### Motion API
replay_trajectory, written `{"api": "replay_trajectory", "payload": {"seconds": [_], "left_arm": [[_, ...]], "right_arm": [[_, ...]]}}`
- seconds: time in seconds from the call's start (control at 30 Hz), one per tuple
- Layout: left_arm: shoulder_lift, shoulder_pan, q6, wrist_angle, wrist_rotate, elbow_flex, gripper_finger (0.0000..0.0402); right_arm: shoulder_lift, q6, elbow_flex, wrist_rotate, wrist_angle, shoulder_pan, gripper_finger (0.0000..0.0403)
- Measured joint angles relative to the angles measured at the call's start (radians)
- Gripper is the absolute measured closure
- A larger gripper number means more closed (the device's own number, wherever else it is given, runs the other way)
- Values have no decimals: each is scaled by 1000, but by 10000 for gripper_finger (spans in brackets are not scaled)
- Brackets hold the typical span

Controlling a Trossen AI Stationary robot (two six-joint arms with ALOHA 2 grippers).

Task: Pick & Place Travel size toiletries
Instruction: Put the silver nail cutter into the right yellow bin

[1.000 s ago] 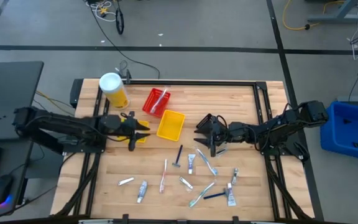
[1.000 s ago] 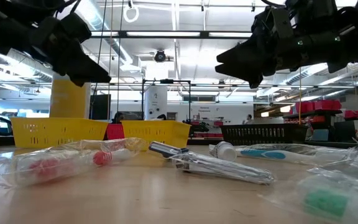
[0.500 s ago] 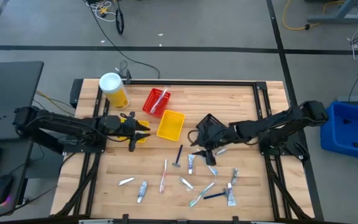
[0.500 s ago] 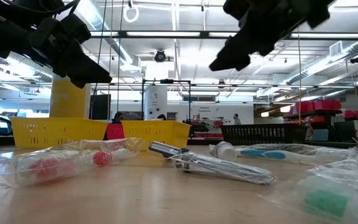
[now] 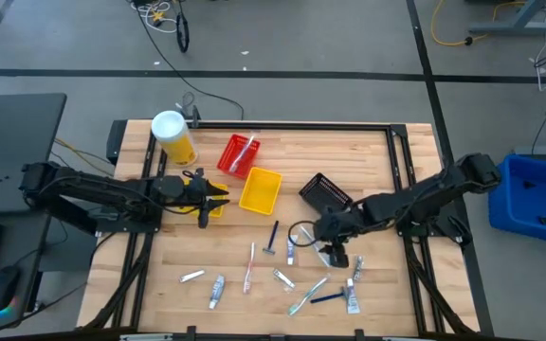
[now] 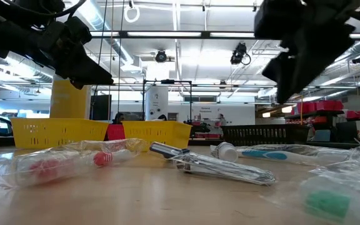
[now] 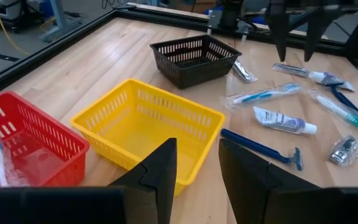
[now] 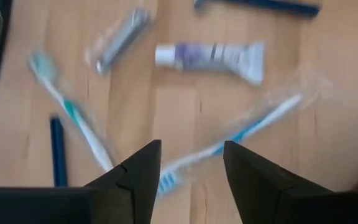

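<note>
The travel size toiletries lie scattered on the near half of the wooden table: a blue razor [image 5: 273,237], white toothpaste tubes [image 5: 217,290], a pink toothbrush [image 5: 250,267] and a green one [image 5: 306,296]. My right gripper [image 5: 322,239] is open and empty. It hangs above a wrapped blue toothbrush [image 8: 241,130], with a toothpaste tube [image 8: 210,56] and a teal toothbrush [image 8: 73,118] beside it. My left gripper [image 5: 211,194] is open and empty, left of the yellow bin [image 7: 148,124].
A red bin [image 5: 238,154] holding a wrapped toothbrush, the yellow bin [image 5: 261,189] and a black bin [image 5: 325,192] stand mid-table. A yellow canister with a white lid [image 5: 173,137] stands at the far left. A small yellow thing [image 5: 214,210] lies under my left gripper.
My right gripper has gone from above the black bin toward the table's near edge and now hangs over the scattered toiletries; the black bin is uncovered.
</note>
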Motion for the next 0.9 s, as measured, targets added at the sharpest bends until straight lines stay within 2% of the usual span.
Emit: {"api": "replay_trajectory", "payload": {"seconds": [0.37, 0.57, 0.9], "left_arm": [[0, 0, -49, -1, 0, 0, 275], [0, 0, -75, -1, -8, 0, 275], [0, 0, -82, -1, -22, 1, 275]], "right_arm": [[0, -19, -162, 4, -32, 10, 223], [0, -24, -197, 83, -30, 10, 233], [0, -73, -197, 114, -27, 9, 195]]}}
